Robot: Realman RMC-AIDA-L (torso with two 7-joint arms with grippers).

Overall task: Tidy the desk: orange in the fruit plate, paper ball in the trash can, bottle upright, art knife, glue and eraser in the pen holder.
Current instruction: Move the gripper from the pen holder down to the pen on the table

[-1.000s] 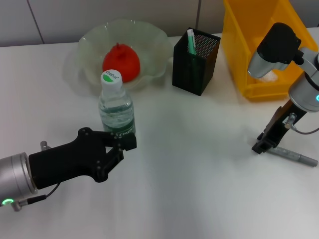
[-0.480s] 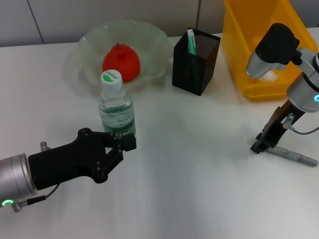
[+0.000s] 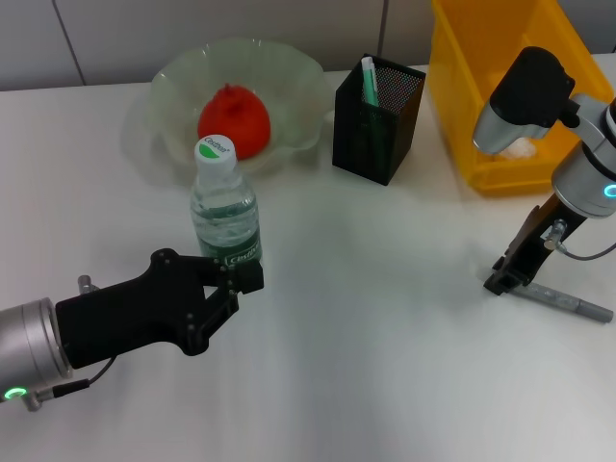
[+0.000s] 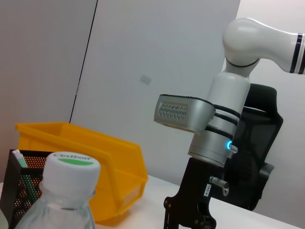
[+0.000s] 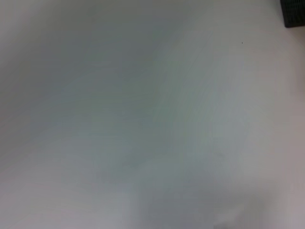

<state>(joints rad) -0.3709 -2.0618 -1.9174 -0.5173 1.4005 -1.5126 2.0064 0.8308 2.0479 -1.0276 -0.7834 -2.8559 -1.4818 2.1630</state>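
Note:
The bottle (image 3: 225, 212) stands upright on the desk (image 3: 366, 327), and its cap (image 4: 71, 164) fills the near corner of the left wrist view. My left gripper (image 3: 241, 279) sits at the bottle's base, hiding it. The orange (image 3: 234, 120) lies in the fruit plate (image 3: 164, 87). The pen holder (image 3: 371, 135) holds a green and white stick (image 3: 369, 82), perhaps the glue. My right gripper (image 3: 502, 279) points down at the desk, touching the left end of the grey art knife (image 3: 568, 303). A white lump, likely the paper ball (image 3: 520, 148), shows in the trash can (image 3: 462, 87). The eraser is out of view.
The trash can stands at the back right, right behind my right arm (image 3: 577, 173). The pen holder is between it and the fruit plate. The right wrist view shows only blurred white desk with a dark corner (image 5: 295, 12).
My right arm has leaned slightly to the left, its gripper staying at the knife's end. The left arm and the bottle have not moved.

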